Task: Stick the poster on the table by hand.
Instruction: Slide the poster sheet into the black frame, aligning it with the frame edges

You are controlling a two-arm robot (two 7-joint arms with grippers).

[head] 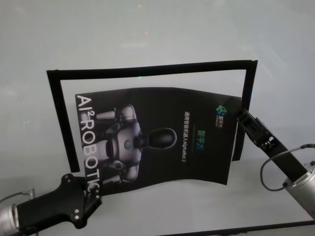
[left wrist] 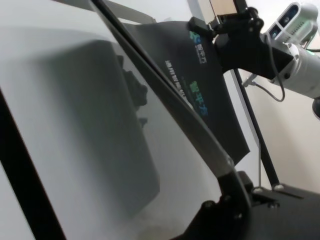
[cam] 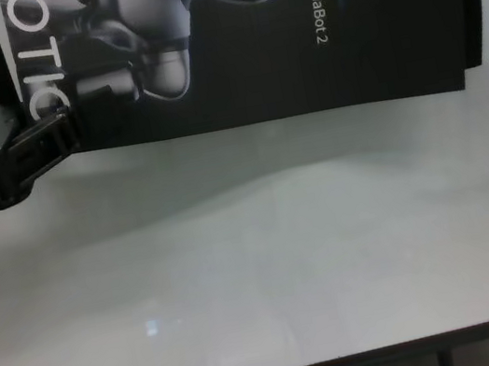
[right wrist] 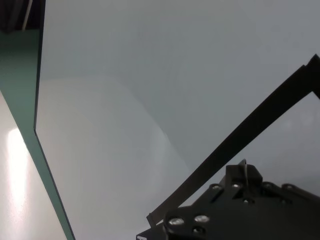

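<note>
1. Nearest the head camera, the left gripper [head: 93, 191] sits at the near-left corner of the poster [head: 162, 142], its black body reaching in from the lower left.
2. In the chest view the left gripper [cam: 71, 114] has its ribbed fingers [cam: 47, 140] closed on the poster's [cam: 299, 60] near edge, just beside the big white letters.
3. Across the sheet, the right gripper [head: 239, 117] meets the poster's far-right corner, beside the small green logo; its arm runs off to the lower right.
4. The left wrist view shows the right gripper [left wrist: 212, 26] clamped on that corner of the poster [left wrist: 210, 100], with the sheet held up off the table [left wrist: 60, 125] and casting a dark shadow on it.
5. The poster hangs between the two grippers, bowed along its far and near edges in the head view, not lying flat.
6. The printed robot figure and white letters face upward; "AlphaBot 2" text is legible in the chest view.
7. Three narrow black tape strips [head: 147, 70] form an open frame on the table [head: 147, 29]: one along the far side, one down the left, one down the right.
8. The poster overlaps the inside of this frame; its right corner lies close to the right strip.
9. The right wrist view shows white table [right wrist: 125, 100], parts of two tape strips, part of the gripper body and, past the table's edge, a green surface and a pale one.
</note>
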